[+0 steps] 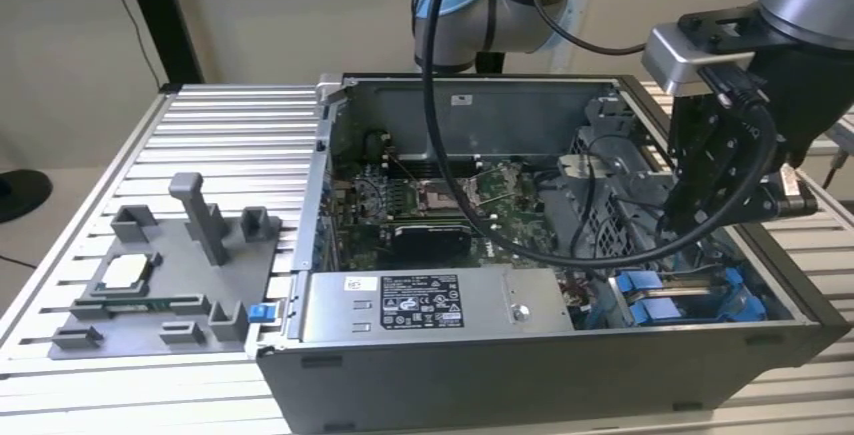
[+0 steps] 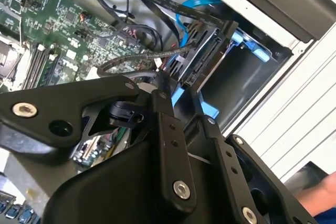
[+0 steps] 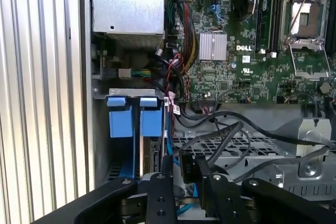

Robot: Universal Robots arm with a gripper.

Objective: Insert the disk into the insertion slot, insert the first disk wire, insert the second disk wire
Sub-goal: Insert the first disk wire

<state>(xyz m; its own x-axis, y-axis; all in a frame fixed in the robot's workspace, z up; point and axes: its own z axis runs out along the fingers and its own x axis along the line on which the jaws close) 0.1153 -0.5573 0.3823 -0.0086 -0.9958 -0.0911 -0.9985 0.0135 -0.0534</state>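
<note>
My fingers (image 3: 159,198) are down inside the open computer case (image 1: 534,375), at the end on the exterior view's right. They are open, near a small black plug (image 3: 188,169) on the end of a black wire. The plug is just beside the end of the disk (image 2: 206,56). I cannot tell if it is pushed in.

The disk sits in the insertion slot (image 3: 116,153), with its blue frame around it. Two blue tabs (image 3: 126,119) stick out side by side at the mouth of the slot. A thin blue wire (image 2: 181,19) curls down near the disk. The big green board (image 3: 236,77) lies next to the slot.

A grey power box (image 1: 420,300) at the front of the case has a white label with black print and little marks on it. A tiny white sticker (image 1: 461,100) is on the back wall of the case.

The case stands on a counter (image 1: 227,115) made of long silver metal ribs. A grey tray (image 1: 160,285) with odd-shaped holders lies on the counter, on the exterior view's left. Behind it are a plain tan wall and a black post (image 1: 160,15).
</note>
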